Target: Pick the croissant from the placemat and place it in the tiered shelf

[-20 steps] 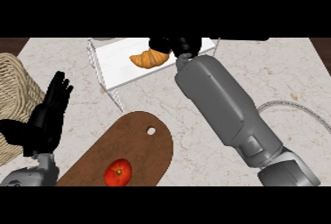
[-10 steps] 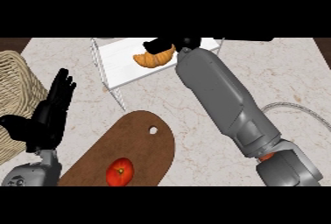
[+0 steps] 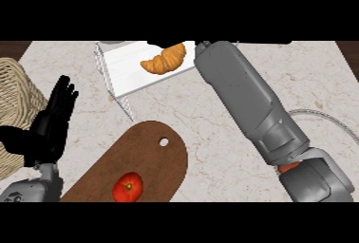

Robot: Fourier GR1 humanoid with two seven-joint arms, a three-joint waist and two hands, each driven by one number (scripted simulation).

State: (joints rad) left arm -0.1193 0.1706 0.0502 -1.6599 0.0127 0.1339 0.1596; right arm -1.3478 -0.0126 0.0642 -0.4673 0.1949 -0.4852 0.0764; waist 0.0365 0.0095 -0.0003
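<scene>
Basket point(image 3: 14, 109): wicker, far left of the shelf
Left hand point(image 3: 48, 128): resting, fingers spread and up, left of the shelf
Board point(image 3: 133, 161): brown, tomato point(image 3: 127, 186) on it, below the shelf
Shelf point(image 3: 123, 64): white tier, croissant point(image 3: 165, 60) over it
Right hand: hidden behind its forearm point(image 3: 242, 99), grip impossible to tell
Risk: croissant sits near the tier's right edge, could roll off if let go crooked

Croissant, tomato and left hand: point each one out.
croissant point(image 3: 165, 60), head view, middle of its body.
tomato point(image 3: 127, 186), head view, centre of its red skin.
left hand point(image 3: 43, 130), head view, its palm.
</scene>
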